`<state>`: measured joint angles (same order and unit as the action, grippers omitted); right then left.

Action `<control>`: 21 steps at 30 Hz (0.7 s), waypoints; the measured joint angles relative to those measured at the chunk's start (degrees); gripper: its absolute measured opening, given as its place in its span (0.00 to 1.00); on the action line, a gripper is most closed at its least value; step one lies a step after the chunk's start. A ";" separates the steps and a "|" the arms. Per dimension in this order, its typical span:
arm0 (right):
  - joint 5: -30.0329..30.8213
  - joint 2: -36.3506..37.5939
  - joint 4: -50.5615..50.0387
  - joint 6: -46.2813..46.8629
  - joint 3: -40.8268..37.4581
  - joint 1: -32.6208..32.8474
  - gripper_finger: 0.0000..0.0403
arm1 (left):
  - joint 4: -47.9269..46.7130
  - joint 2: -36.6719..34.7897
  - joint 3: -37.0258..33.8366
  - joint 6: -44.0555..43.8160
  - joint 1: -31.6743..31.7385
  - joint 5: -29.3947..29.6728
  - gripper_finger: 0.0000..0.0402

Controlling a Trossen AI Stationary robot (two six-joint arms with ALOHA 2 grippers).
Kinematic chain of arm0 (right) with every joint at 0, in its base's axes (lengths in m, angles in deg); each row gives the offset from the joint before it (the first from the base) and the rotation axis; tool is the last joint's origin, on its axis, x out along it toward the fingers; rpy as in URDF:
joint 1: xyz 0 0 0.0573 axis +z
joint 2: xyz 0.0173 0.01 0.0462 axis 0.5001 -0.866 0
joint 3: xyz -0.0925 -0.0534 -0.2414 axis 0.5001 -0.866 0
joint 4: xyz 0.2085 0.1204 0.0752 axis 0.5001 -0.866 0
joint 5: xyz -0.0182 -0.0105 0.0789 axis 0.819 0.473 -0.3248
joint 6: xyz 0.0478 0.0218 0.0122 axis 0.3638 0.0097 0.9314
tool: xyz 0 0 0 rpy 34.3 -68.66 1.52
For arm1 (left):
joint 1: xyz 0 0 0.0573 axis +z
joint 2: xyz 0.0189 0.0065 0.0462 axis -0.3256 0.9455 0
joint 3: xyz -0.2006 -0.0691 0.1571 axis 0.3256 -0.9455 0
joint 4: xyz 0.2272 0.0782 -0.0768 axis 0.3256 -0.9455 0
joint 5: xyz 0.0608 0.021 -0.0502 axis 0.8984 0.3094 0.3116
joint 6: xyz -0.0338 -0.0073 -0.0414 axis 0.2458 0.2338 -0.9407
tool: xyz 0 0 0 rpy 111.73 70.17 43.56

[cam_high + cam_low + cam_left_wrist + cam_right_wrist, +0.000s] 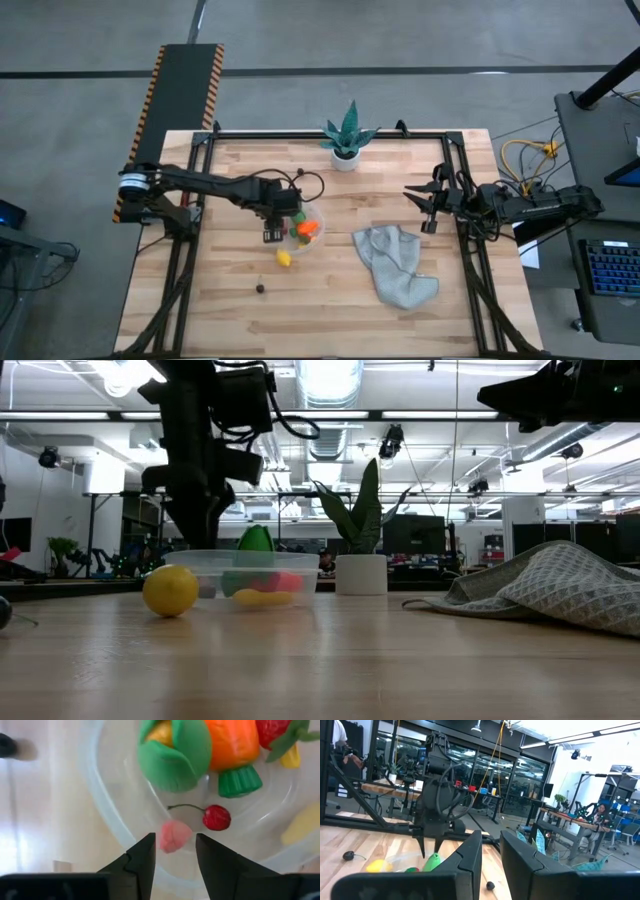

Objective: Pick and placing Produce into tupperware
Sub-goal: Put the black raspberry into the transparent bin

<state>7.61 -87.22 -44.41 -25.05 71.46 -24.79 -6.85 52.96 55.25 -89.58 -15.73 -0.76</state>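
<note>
The tupperware (318, 214), a round clear container, stands left of the table's middle. It holds green, orange and red produce (220, 745), a cherry (216, 817) and a small pink piece (174, 835). My left gripper (175, 862) hangs over its left part, pointing steeply down and open, the pink piece lying just beyond its fingertips. A yellow lemon (284, 258) rests on the table next to the tupperware's near side, and a tiny dark piece (261, 288) lies nearer still. My right gripper (424, 207) waits raised at the right edge, slightly open with nothing between its fingers.
A crumpled grey cloth (395, 262) lies right of the middle. A spiky green plant in a white pot (347, 140) stands at the far edge. Black frame rails (200, 200) run along the table's left, right and far sides.
</note>
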 joint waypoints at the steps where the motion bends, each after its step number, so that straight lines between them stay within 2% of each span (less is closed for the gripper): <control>1: 0.00 0.00 0.00 0.00 0.00 0.02 0.15 | -0.15 -0.40 0.19 0.20 0.02 0.52 0.31; 5: -0.02 0.00 0.00 0.63 0.00 0.02 0.15 | -0.51 -3.13 0.59 0.82 0.02 4.43 0.31; 9: -0.07 0.00 0.01 0.63 0.00 0.01 0.15 | 0.73 -6.89 0.55 4.29 0.02 11.90 0.31; 13: -0.05 0.00 0.00 0.63 0.00 0.02 0.15 | 8.12 -10.06 0.55 9.51 0.67 18.36 0.31; 21: -0.07 -0.02 0.00 0.63 0.00 0.02 0.15 | 23.48 -12.67 0.55 22.34 7.49 17.70 0.31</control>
<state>7.55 -87.24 -44.41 -24.42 71.46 -24.77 16.63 40.29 55.80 -67.24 -8.24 16.93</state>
